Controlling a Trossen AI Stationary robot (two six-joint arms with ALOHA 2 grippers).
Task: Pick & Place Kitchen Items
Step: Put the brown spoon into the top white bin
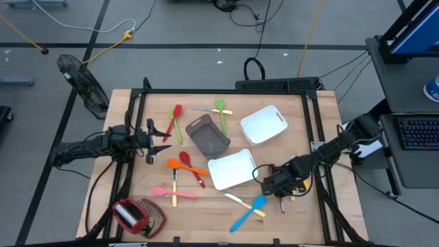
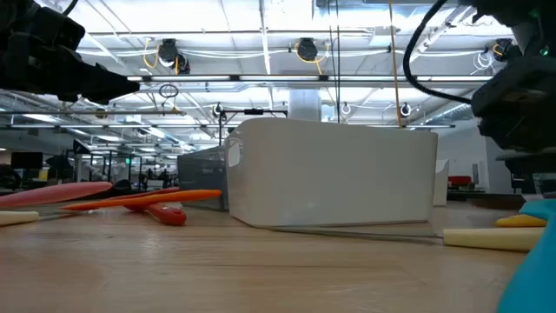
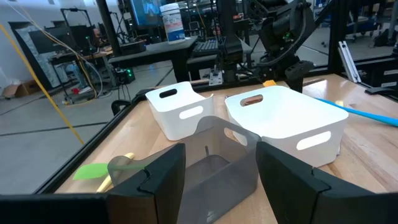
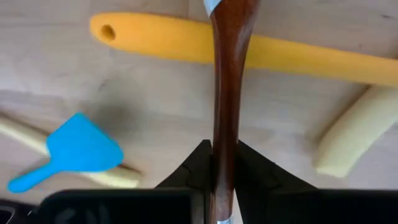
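Our right claw is clenched on the dark-handled knife at the tabletop's 4 o'clock, probably to lift it; left claw waits released at 9.

two white trays, one grey tray, one pink utensil

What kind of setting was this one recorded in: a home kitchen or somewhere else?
Not a kitchen; it looks like a robotics lab or workshop. A framed wooden table stands on a grey floor crossed by cables, with a keyboard alongside and open industrial ceiling lights.
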